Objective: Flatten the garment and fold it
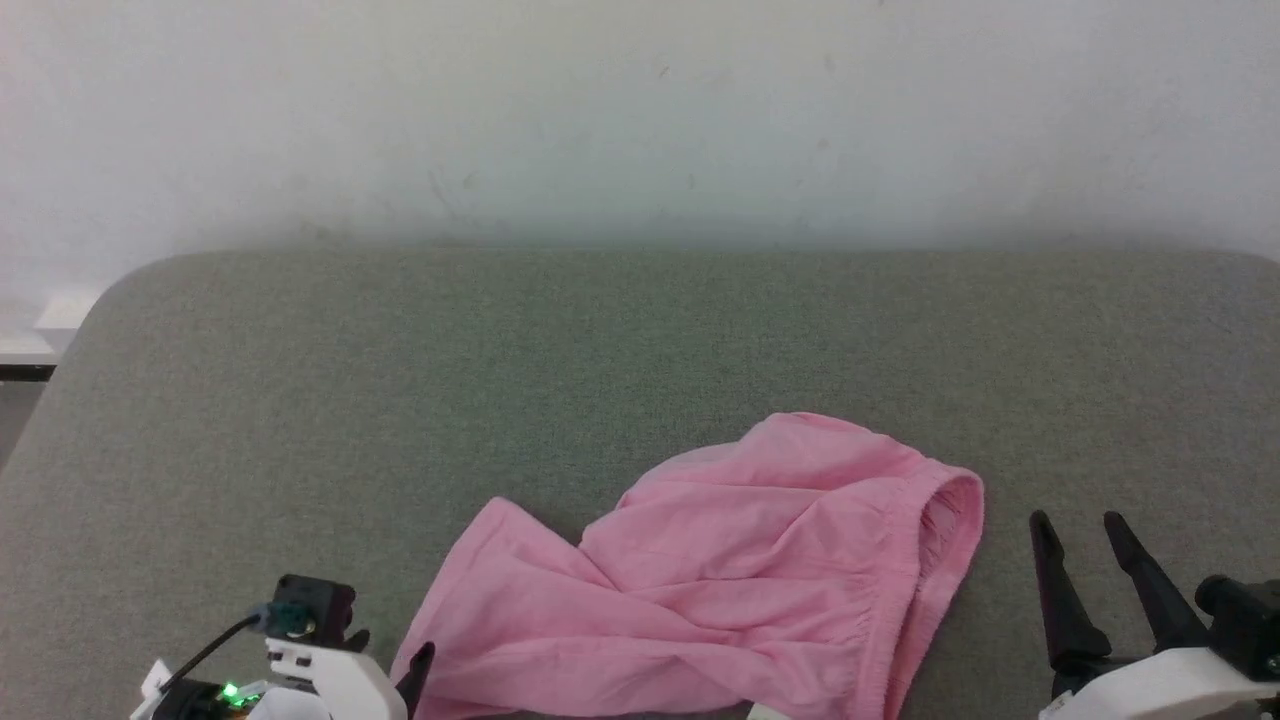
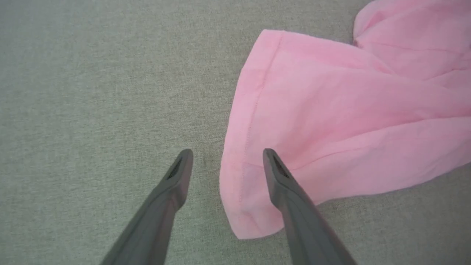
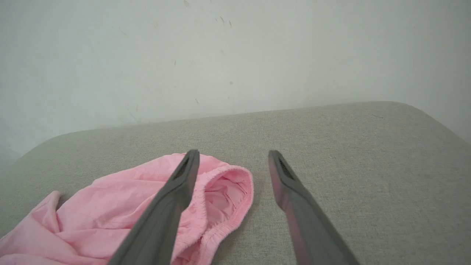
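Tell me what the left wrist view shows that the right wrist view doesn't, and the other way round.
Left wrist view: the garment at its stitched hem, with the open left gripper straddling that edge, one fingertip over cloth and the other over bare surface, gripping nothing.
Right wrist view: the gathered elastic waistband gaping open near the open right gripper, and the pale wall behind.
Shared: the pink garment, rumpled and unfolded, on the grey fabric surface.

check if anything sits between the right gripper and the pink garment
Nothing visible does: bare grey cushion lies between the right gripper and the garment, whose gathered waistband faces the open fingers.
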Motion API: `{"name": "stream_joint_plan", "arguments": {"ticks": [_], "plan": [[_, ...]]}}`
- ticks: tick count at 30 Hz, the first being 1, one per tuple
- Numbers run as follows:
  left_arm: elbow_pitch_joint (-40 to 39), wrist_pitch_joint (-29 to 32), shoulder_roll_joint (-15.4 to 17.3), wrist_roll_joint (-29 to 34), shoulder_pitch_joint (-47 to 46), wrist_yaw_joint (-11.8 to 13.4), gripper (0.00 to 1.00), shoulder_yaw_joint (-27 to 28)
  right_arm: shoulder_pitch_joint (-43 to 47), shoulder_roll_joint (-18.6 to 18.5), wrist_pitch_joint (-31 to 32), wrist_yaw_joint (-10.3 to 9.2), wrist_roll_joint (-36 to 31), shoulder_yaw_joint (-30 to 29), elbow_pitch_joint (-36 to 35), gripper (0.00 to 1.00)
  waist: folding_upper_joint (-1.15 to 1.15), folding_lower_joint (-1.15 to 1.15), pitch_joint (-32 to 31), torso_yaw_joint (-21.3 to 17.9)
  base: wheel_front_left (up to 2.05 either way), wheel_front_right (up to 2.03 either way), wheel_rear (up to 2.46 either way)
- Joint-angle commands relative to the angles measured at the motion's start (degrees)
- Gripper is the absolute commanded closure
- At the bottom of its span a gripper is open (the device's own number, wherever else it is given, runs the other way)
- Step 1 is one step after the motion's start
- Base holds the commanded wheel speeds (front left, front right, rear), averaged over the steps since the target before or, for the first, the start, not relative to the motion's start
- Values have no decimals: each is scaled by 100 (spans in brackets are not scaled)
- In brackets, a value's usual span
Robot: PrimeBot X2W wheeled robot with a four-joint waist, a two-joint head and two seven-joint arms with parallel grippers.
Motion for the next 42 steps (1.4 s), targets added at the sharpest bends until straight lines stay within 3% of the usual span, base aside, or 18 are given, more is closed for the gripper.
{"name": "stream_joint_plan", "arguments": {"ticks": [1, 8, 9, 10, 11, 16, 24, 34, 35, 36, 37, 38, 39, 42], "plan": [[115, 146, 23, 5, -145, -73, 0, -82, -77, 16, 9, -4, -24, 18, 8, 0, 0, -1, 67, -45, 0, 0, 0], [827, 1117, 103, 230, -672, -333, 0, -614, -204, 16, 58, -4, -31, 69, 135, 0, 0, -1, 223, -232, 0, 0, 0], [883, 1191, 96, 234, -706, -361, 12, -658, -199, 16, 73, -4, -31, 70, 149, 0, 0, -1, 234, -250, 0, 0, 0], [934, 1278, 91, 241, -725, -397, 67, -716, -187, 16, 122, -4, -34, 89, 169, 0, 0, -1, 242, -269, 0, 0, 0], [983, 1413, 85, 231, -719, -443, 100, -789, -167, 16, 190, -4, -40, 118, 185, 0, 0, -1, 243, -282, 0, 0, 0], [897, 1730, 37, 59, -609, -536, 100, -900, -10, -26, 1053, -4, 35, 570, 186, 0, 0, -1, 220, -313, 0, 0, 0], [314, 862, -8, 102, -348, 22, 100, -486, 101, -443, 2902, -4, 501, 1310, 75, 0, 0, -1, 161, -214, 0, 0, 0], [-161, 416, -23, 74, -243, 264, 100, -253, -430, -619, 3476, -4, 859, 2036, 848, 0, 0, -1, 248, 85, 0, 0, 0], [-170, 399, -21, 77, -243, 269, 100, -252, -452, -626, 3534, -4, 898, 2081, 941, 14, 0, -1, 257, 103, 0, 0, 0], [-174, 381, -28, 65, -237, 274, 100, -244, -471, -639, 3591, -4, 940, 2136, 1016, 55, 0, -1, 265, 114, 0, 0, 0], [-176, 363, -35, 56, -231, 275, 100, -242, -487, -671, 3630, -4, 961, 2188, 1075, 64, 0, -1, 273, 126, 0, 0, 0], [-174, 343, -40, 53, -226, 276, 100, -243, -496, -690, 3648, -4, 989, 2216, 1123, 92, 0, -1, 278, 133, 0, 0, 0], [-168, 322, -50, 45, -216, 279, 100, -243, -494, -697, 3674, -4, 1033, 2230, 1176, 100, 0, -1, 280, 136, 0, 0, 0], [-156, 233, -95, 8, -188, 281, 100, -232, -500, -739, 3641, -4, 1097, 2226, 1229, 100, 0, -1, 282, 138, 0, 0, 0]]}}
